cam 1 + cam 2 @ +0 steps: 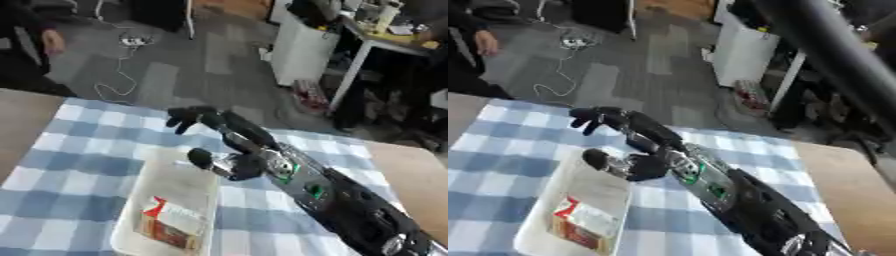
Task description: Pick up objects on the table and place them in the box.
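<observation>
Shallow pale box (pixel 179 175) sits on the checked cloth (pixel 70 170) covering the bench. One red-and-white packet (pixel 171 222) already lies at its near end, flat on the floor. Right of it, the right hand (pixel 229 145) reaches in from the lower right, stretched over the box's far end. Fingers (pixel 188 118) extended forward and released, thumb (pixel 202 157) out to the side; nothing visibly held, though blur leaves that uncertain. Likely positioned there for dropping an item in or heading out for another. Left hand unseen.
</observation>
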`<control>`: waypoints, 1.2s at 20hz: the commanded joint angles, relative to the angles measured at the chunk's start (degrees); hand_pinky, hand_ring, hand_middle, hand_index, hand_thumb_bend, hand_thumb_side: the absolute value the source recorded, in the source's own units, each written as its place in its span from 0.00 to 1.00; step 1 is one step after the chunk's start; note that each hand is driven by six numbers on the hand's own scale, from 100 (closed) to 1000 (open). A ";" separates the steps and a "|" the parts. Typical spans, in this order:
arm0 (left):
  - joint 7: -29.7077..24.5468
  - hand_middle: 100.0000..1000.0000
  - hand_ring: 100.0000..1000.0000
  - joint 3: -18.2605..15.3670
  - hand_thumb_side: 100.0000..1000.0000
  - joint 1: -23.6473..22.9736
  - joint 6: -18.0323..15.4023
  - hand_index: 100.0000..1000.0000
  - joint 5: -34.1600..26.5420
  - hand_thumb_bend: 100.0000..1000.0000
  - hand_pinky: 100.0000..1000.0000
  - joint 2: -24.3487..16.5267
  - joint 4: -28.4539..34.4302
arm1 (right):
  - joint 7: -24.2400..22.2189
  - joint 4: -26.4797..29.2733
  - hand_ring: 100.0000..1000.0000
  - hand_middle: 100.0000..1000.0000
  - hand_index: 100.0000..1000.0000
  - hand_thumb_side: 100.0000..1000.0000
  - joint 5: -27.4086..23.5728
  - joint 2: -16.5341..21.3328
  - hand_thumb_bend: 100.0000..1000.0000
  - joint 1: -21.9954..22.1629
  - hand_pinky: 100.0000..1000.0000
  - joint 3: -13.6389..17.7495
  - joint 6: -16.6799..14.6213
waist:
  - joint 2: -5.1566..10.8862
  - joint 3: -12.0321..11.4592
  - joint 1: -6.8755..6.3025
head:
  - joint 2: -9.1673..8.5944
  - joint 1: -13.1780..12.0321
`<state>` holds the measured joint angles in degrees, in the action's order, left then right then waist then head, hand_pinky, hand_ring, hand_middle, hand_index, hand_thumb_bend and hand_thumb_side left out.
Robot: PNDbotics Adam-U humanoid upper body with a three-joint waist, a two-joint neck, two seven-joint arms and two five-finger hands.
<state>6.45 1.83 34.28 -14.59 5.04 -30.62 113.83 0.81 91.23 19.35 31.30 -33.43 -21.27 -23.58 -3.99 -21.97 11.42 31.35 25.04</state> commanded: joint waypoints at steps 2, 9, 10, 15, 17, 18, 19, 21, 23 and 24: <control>-0.28 0.60 0.41 -0.22 0.90 0.47 -0.03 0.74 0.53 0.06 0.35 -0.71 0.76 | 1.54 0.97 0.66 0.75 0.97 1.00 -0.53 0.84 0.26 -0.05 0.82 0.25 0.28 | 0.51 0.35 -0.91 | -0.81 0.04; 0.14 0.60 0.41 -0.40 0.89 -3.47 -0.60 0.73 2.68 0.05 0.36 -1.58 0.76 | -1.25 9.96 0.42 0.52 0.81 1.00 -4.30 7.68 0.00 7.40 0.38 0.29 2.58 | 1.51 3.70 -2.63 | -1.86 -1.19; 0.26 0.60 0.41 -0.23 0.89 -4.48 -1.23 0.73 3.11 0.05 0.36 -1.88 0.76 | -1.60 12.28 0.40 0.50 0.79 1.00 -6.47 10.01 0.00 9.94 0.33 0.36 2.91 | 1.83 4.70 -3.07 | -2.10 -1.71; 0.35 0.60 0.41 0.91 0.89 -8.89 -3.65 0.73 5.56 0.04 0.35 -2.82 0.76 | 2.05 22.42 0.27 0.39 0.68 1.00 -16.45 17.29 0.00 22.60 0.14 4.74 3.49 | 2.61 8.67 -4.63 | -3.30 -3.59; 0.11 0.60 0.40 1.49 0.90 -10.91 -4.33 0.73 6.89 0.03 0.35 -3.15 0.76 | 6.23 23.13 0.21 0.34 0.64 1.00 -18.75 16.48 0.00 28.65 0.10 7.05 0.87 | 2.81 10.34 -5.12 | -3.83 -4.45; -0.12 0.60 0.41 1.80 0.90 -11.90 -4.63 0.73 7.59 0.03 0.34 -3.29 0.76 | 9.16 23.25 0.19 0.30 0.61 1.00 -19.43 15.11 0.00 31.32 0.09 8.31 -0.09 | 2.76 11.14 -5.31 | -4.20 -4.87; -0.35 0.60 0.41 2.03 0.90 -12.78 -4.93 0.73 8.25 0.03 0.34 -3.37 0.76 | 12.45 23.30 0.18 0.29 0.60 1.00 -19.74 13.59 0.00 33.42 0.08 9.32 -0.90 | 2.68 11.80 -5.46 | -4.50 -5.19; -0.49 0.60 0.40 2.16 0.90 -14.72 -5.28 0.73 9.70 0.02 0.34 -3.50 0.76 | 20.40 23.35 0.16 0.26 0.59 1.00 -20.37 8.41 0.00 37.27 0.07 10.82 -2.50 | 2.30 13.39 -5.89 | -5.26 -5.72; -0.41 0.60 0.40 2.31 0.90 -16.55 -5.48 0.73 11.07 0.02 0.33 -3.54 0.76 | 26.96 23.36 0.17 0.27 0.60 1.00 -19.67 3.63 0.01 39.67 0.09 11.39 -4.78 | 2.04 14.86 -6.26 | -5.43 -6.20; -0.56 0.60 0.40 2.59 0.90 -17.50 -5.58 0.73 11.60 0.02 0.33 -3.58 0.76 | 29.51 23.36 0.17 0.28 0.60 1.00 -18.92 1.67 0.01 40.62 0.10 11.73 -6.17 | 1.98 15.76 -6.45 | -5.23 -6.57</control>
<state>5.90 4.37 16.50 -19.83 15.65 -32.76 113.82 26.72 113.51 0.13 34.46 7.10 -10.77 -28.40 -2.40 -5.93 5.18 26.85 19.14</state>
